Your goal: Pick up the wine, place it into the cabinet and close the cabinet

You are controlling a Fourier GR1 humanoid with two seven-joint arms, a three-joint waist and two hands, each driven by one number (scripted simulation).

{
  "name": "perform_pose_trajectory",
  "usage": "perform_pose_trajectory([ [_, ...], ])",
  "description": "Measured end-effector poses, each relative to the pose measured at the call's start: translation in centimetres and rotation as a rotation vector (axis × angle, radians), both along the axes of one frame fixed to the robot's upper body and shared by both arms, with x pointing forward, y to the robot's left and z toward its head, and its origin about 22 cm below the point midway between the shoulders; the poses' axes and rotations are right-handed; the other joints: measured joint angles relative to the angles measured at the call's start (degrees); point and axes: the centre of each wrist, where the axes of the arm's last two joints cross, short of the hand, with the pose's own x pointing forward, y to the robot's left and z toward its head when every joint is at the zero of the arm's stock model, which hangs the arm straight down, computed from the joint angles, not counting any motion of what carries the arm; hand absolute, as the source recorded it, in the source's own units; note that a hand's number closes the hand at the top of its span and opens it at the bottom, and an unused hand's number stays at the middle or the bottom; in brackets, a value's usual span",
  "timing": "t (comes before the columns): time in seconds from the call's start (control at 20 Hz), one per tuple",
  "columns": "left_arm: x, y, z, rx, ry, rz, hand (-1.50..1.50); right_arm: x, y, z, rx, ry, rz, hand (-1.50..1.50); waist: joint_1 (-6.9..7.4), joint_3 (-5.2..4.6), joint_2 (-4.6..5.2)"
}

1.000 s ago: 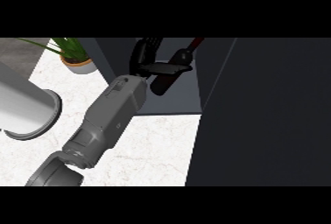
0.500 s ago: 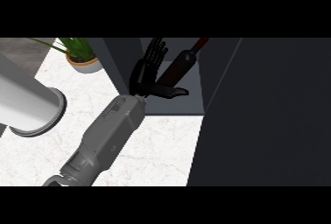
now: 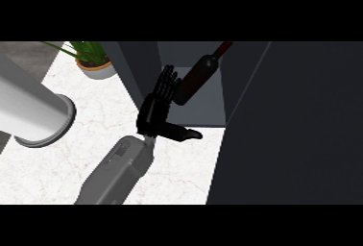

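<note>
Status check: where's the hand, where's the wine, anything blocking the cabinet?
One hand at the cabinet opening, fingers straight, beside the wine bottle. Bottle inside, leaning, not gripped. Dark door open at the right. The hand is blocking it.

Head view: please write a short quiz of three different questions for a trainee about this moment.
1. True or false: the hand is curled round the wine bottle.
2. Where does the bottle lie? A) in the cabinet B) on the white counter C) beside the potted plant
3. Fill in: the cabinet door is ____.

Key: 1 false, its fingers are straight; 2 A; 3 open.
</note>
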Motion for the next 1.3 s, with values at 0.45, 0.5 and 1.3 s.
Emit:
perform_pose_trajectory([
  [0.45, -6.2, 2.9, -0.5, -0.058, 0.023, 0.009, -1.50, -0.1, -0.3, -0.1, -0.037, 0.002, 0.007, -1.50, -0.52, 0.00, 0.47],
  [0.5, -6.6, 3.4, -0.4, -0.065, 0.025, 0.014, -1.50, -0.2, -0.4, -0.1, -0.050, 0.002, 0.016, -1.50, -0.68, 0.01, 0.50],
  [1.3, -11.0, 13.3, -0.2, -0.050, -0.050, 0.098, -1.50, -1.6, -0.2, -0.9, -0.193, 0.086, 0.409, 1.50, -0.48, -0.02, 0.78],
])
